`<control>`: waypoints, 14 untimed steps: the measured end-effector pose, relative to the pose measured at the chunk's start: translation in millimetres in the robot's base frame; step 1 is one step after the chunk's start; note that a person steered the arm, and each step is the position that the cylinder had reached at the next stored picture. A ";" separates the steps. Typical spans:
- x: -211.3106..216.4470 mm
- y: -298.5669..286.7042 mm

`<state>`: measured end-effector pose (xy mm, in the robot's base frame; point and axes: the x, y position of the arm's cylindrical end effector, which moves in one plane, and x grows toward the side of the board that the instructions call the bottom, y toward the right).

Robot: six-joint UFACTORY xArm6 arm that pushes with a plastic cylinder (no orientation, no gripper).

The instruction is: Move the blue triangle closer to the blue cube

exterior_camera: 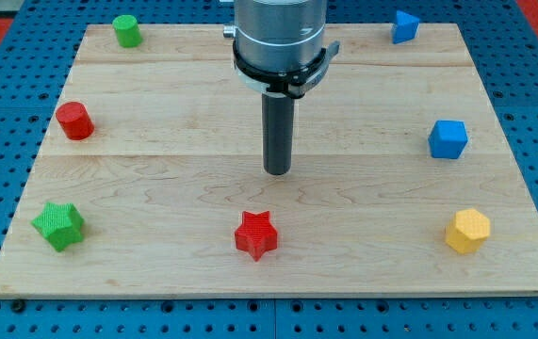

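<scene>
My tip (277, 171) sits mid-desk (155, 179), touching no block; there are no jaws, just the rod. The blue triangle (404, 26) lies at the view's top right, the blue cube (448, 139) below it, well apart. The red star (255, 235) is just below my tip.

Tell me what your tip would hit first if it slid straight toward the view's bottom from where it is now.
Probably the red star, just left of my tip's line; depth is unclear, so it might only clip it.
</scene>
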<state>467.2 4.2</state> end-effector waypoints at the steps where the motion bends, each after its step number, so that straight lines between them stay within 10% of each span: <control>1: 0.5 -1.1; 4: 0.5 -1.4; 10: -276.1 310.3; 14: -275.7 237.7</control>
<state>191.5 241.8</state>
